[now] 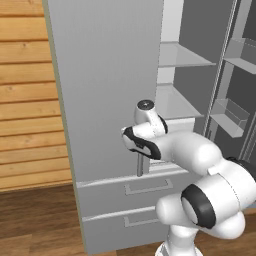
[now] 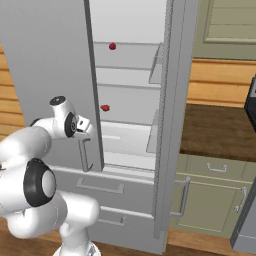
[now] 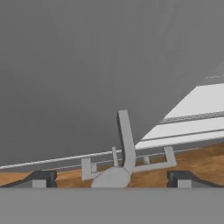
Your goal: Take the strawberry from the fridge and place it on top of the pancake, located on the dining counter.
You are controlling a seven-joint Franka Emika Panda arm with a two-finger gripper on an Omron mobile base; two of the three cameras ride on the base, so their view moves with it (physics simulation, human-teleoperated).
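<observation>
the fridge (image 2: pixel 50 55) stands with its right door swung wide and its left door closed, and the gripper (image 3: pixel 111 178) sits low in front of that left door, jaws spread fully apart and holding nothing. in the hand view the door's bar handle (image 3: pixel 126 144) runs up between the two dark fingertips (image 3: pixel 41 178), so the hand is lined up on the handle rather than on any fruit. inside, two small dark red things show in the right base view — one on an upper shelf (image 2: pixel 112 46) and one on the shelf below (image 2: pixel 105 107); either could be the strawberry, and which one is meant i cannot tell. the step in hand looks like dealing with the door, or clearing it, before the reach. to do it well, the arm should lift away from the handle and the closed door's edge, swing round into the open half, and come at the berry level with its shelf — fingers wide, closing gently, since so tiny and round a thing will roll away at a nudge.
</observation>
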